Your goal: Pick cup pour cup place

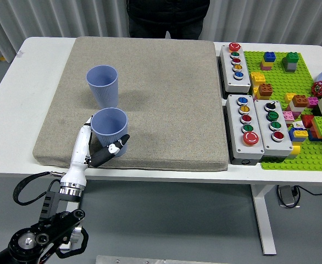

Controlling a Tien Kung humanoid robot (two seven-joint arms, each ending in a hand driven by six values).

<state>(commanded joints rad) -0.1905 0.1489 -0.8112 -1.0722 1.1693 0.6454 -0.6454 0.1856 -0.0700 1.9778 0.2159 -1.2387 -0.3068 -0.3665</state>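
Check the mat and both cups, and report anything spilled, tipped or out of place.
Nothing stands out. Both blue cups are upright on the grey mat: the far cup stands free, and the near cup is held by the left hand. No spill shows on the mat.

A mat covers the desk's middle. On its left part stand two cups, the far cup behind the near cup, which the left hand grips. Button boxes lie right of the mat, a brick baseplate beyond them.
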